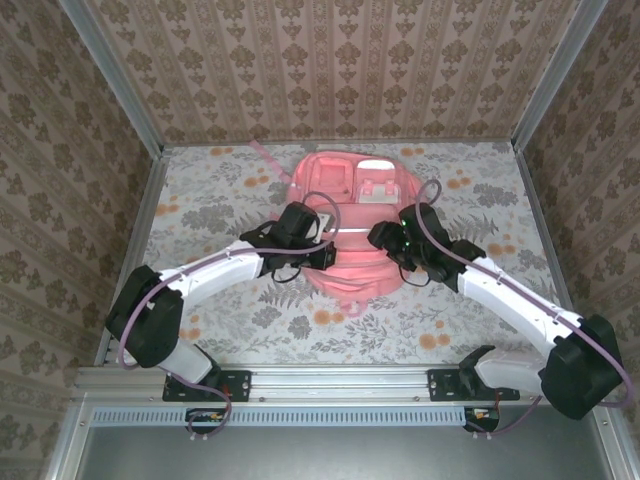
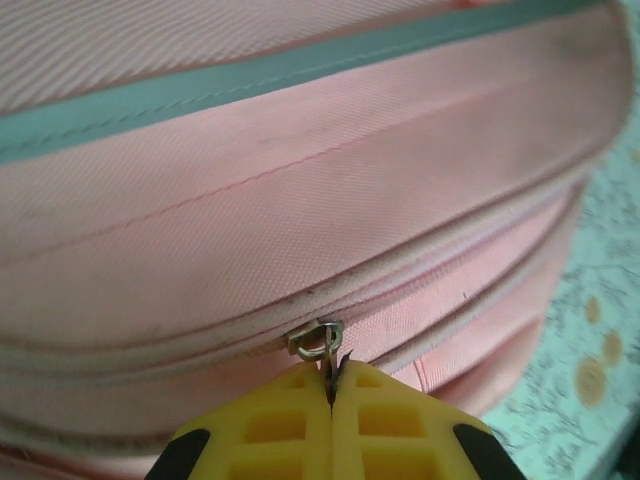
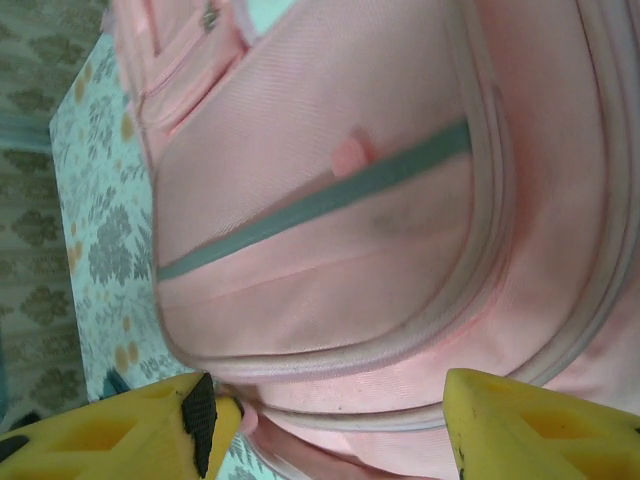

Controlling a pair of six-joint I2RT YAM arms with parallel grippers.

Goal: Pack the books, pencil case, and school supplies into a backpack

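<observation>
Backpack (image 1: 345, 200) — pink, pale stripe (image 1: 340, 232), front up, long axis 12–6 o'clock | left gripper (image 2: 330, 385) pinching zipper pull (image 2: 318, 338) | right gripper (image 3: 330, 410) wide

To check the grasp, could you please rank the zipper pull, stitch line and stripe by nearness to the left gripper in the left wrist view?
1. The zipper pull, pinched in the left gripper.
2. The stitch line, across the mid panel above.
3. The stripe, along the top, farthest.
</observation>
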